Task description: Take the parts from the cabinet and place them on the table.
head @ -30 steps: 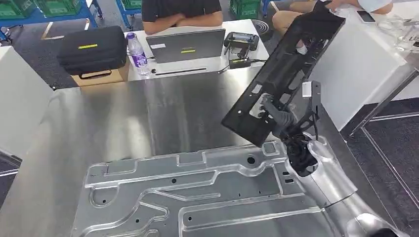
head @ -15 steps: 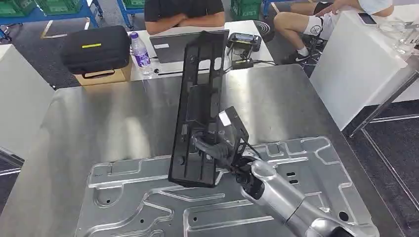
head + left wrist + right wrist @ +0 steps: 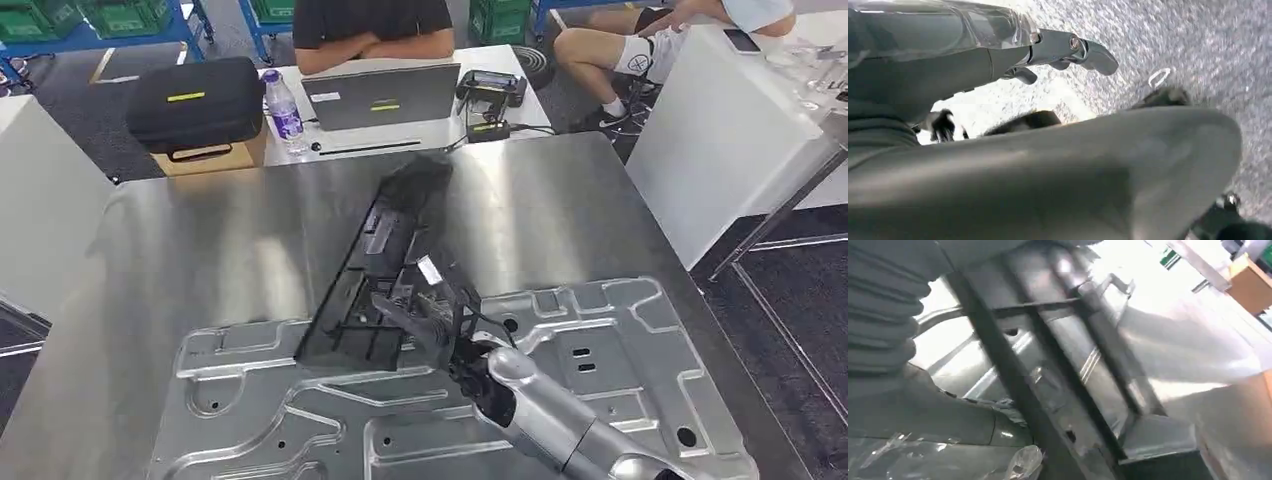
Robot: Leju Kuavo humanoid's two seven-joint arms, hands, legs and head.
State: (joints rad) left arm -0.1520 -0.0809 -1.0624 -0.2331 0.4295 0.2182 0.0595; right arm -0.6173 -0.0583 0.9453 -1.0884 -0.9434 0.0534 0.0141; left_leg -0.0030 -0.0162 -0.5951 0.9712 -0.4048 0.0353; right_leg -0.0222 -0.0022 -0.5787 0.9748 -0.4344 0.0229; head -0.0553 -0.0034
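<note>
A long black plastic part [image 3: 385, 250] lies slanted low over the steel table [image 3: 220, 250]. Its far end reaches toward the laptop, and its near end is over a large silver stamped panel [image 3: 560, 400] at the table's front. My right hand [image 3: 420, 315] grips the part near its lower end. Whether the part touches the table I cannot tell. In the right wrist view the black part [image 3: 1058, 375] runs blurred across the shiny panel, beside my hand's ribbed cover [image 3: 883, 330]. My left hand [image 3: 1068, 50] hangs over the grey floor, fingers apart and holding nothing.
Beyond the table's far edge stand a laptop [image 3: 380, 95], a black case [image 3: 195, 100], a water bottle [image 3: 284, 108] and a controller [image 3: 490, 88], with people seated behind. A white table [image 3: 720, 130] stands at the right.
My right arm has swung the black part from the upper right to the table's middle and tipped it down from nearly upright to low and slanted.
</note>
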